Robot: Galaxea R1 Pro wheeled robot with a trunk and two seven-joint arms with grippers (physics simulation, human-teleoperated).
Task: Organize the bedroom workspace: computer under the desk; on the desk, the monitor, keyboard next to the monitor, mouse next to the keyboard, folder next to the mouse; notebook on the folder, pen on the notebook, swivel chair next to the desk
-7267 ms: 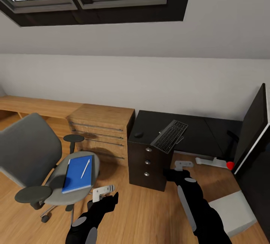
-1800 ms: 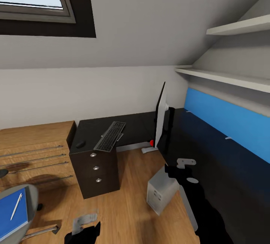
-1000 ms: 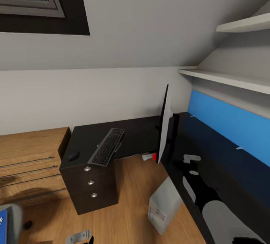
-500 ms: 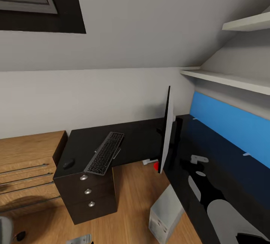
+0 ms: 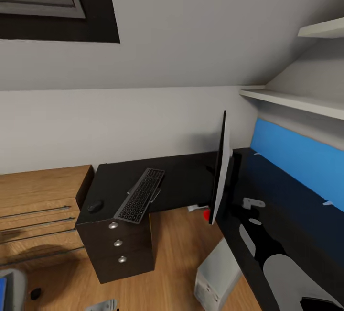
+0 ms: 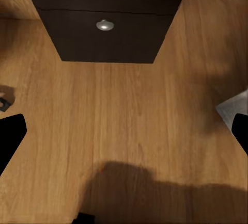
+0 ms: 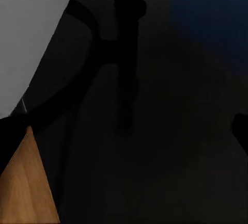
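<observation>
Glossy black L-shaped worktop (image 5: 186,177) in the corner under the sloped ceiling, with 3 drawers (image 5: 118,243) at its near end, each with a round silver knob. Slim keyboard (image 5: 140,194), dark keys in a silvery frame, sitting tilted with its near end sticking out past the worktop edge above the drawers. Small dark oval mouse (image 5: 95,205) just beside it, at the worktop's front corner. Monitor (image 5: 220,182) seen nearly edge-on, black screen, white back, red dot at the lower corner, standing where the 2 wings of the worktop meet. White-grey computer (image 5: 217,275) tower on the wood floor (image 5: 177,249) right by the worktop's right wing, tilted. Sliver of blue folder (image 5: 2,294) at the bottom left corner. Left pincer (image 6: 124,131) open wide over bare floor in front of the drawers, holding nothing. Right pincer (image 7: 124,131) over the dark worktop near the monitor stand (image 7: 126,38), black fingertips spread at both edges, empty too.
</observation>
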